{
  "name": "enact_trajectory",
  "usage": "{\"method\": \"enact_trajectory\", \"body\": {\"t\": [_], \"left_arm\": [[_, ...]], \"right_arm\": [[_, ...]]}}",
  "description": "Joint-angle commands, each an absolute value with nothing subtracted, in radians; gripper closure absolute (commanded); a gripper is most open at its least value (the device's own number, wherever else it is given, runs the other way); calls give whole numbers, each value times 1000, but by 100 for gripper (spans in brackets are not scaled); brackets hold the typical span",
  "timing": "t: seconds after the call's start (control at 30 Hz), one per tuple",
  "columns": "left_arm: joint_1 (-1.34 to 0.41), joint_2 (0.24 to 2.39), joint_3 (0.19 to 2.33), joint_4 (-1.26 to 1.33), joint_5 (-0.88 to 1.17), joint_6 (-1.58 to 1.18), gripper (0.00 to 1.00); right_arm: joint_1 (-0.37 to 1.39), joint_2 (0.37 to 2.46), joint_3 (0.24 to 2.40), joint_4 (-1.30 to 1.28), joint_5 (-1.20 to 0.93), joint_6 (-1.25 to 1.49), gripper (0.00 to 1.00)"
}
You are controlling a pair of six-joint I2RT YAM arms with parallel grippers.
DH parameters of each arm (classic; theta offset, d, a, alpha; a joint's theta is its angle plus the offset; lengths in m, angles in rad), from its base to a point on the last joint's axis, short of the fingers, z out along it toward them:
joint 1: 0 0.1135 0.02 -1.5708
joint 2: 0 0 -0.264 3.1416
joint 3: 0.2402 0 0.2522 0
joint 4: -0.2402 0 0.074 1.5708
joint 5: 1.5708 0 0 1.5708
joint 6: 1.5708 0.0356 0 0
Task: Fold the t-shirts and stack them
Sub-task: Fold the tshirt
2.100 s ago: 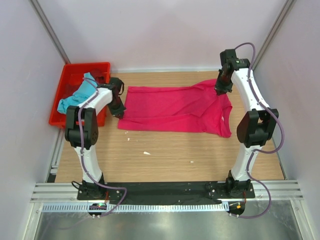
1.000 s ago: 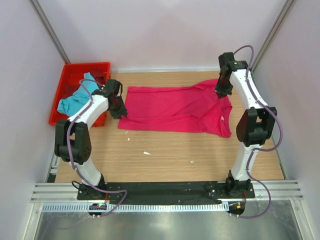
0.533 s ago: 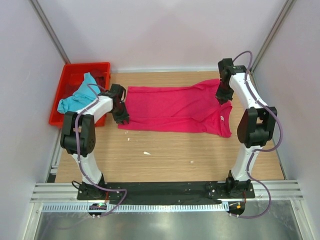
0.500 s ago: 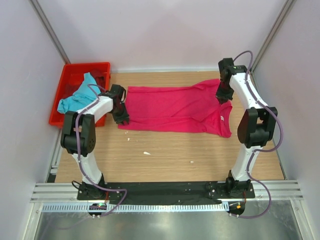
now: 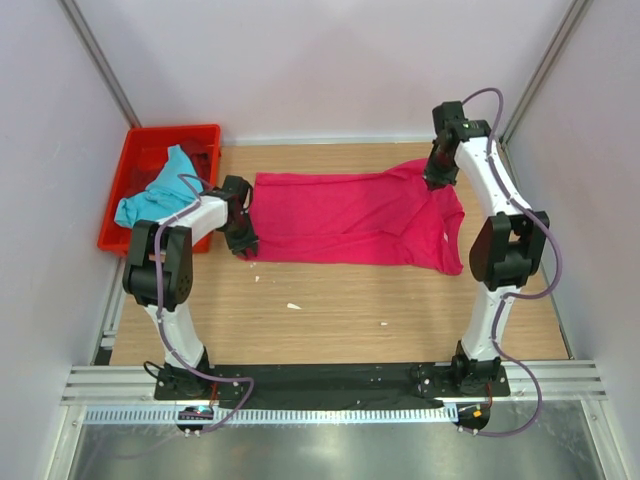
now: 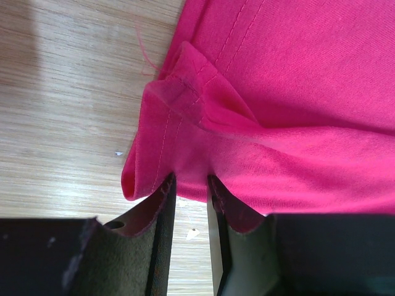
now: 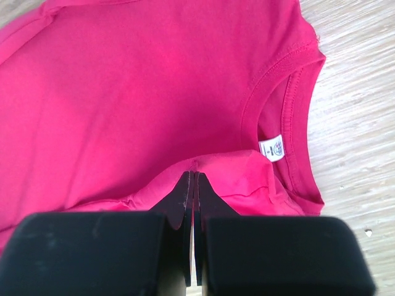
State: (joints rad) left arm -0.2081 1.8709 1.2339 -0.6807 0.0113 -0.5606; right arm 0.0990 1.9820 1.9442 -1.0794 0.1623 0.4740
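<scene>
The magenta-pink t-shirt (image 5: 350, 215) lies spread on the wooden table, collar to the right. The turquoise-blue t-shirt (image 5: 155, 190) is bunched in the red crate (image 5: 150, 135). My left gripper (image 5: 241, 240) is at the pink shirt's near-left hem corner. In the left wrist view the gripper (image 6: 190, 185) has its jaws a little apart, with the hem of the shirt (image 6: 296, 92) lying across the tips. My right gripper (image 5: 438, 178) is at the far shoulder by the collar. In the right wrist view the gripper (image 7: 194, 176) is shut on a raised fold of the shirt (image 7: 154, 80).
The crate stands at the table's far left, beside my left arm. White walls close in the table on three sides. A small white label (image 7: 272, 148) sits inside the collar. Bare wood (image 5: 350, 310) lies in front of the shirt, with a few crumbs.
My left gripper has slid down and right from the crate side onto the shirt's near-left corner. My right gripper has hardly moved, still shut on the shoulder fold.
</scene>
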Motion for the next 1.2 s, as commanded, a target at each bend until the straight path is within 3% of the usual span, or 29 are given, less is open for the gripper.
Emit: {"method": "enact_trajectory", "body": {"t": [0.0, 0.1, 0.23, 0.33, 0.47, 0.6, 0.63, 0.7, 0.8, 0.97, 1.17], "left_arm": [[-210, 1855, 1235, -670, -12, -538, 72], [-210, 1836, 1255, -692, -5, -538, 71], [-213, 1792, 1295, -733, 26, -538, 64], [-213, 1741, 1292, -755, 28, -528, 55], [-213, 1718, 1269, -744, 41, -512, 55], [-215, 1752, 1267, -718, 77, -512, 62], [-213, 1759, 1270, -718, 83, -509, 63], [-213, 1773, 1273, -707, 90, -506, 64], [-213, 1790, 1279, -706, 86, -494, 65], [-213, 1807, 1276, -707, 83, -491, 66], [-213, 1835, 1279, -700, 78, -497, 68]], "right_arm": [[100, 2028, 1990, -1059, 172, 479, 99], [95, 2065, 2002, -1046, 175, 471, 91], [72, 2083, 2034, -1127, 215, 465, 46], [32, 1936, 1895, -1137, 268, 459, 34], [-46, 1689, 1570, -1069, 213, 474, 32], [-150, 1556, 1233, -984, 114, 469, 52], [-175, 1530, 1197, -967, 101, 463, 61], [-235, 1522, 1135, -933, 78, 425, 67], [-245, 1537, 1101, -901, 48, 394, 58], [-244, 1581, 1066, -836, -35, 403, 52], [-245, 1637, 1065, -782, -47, 422, 55]]}}
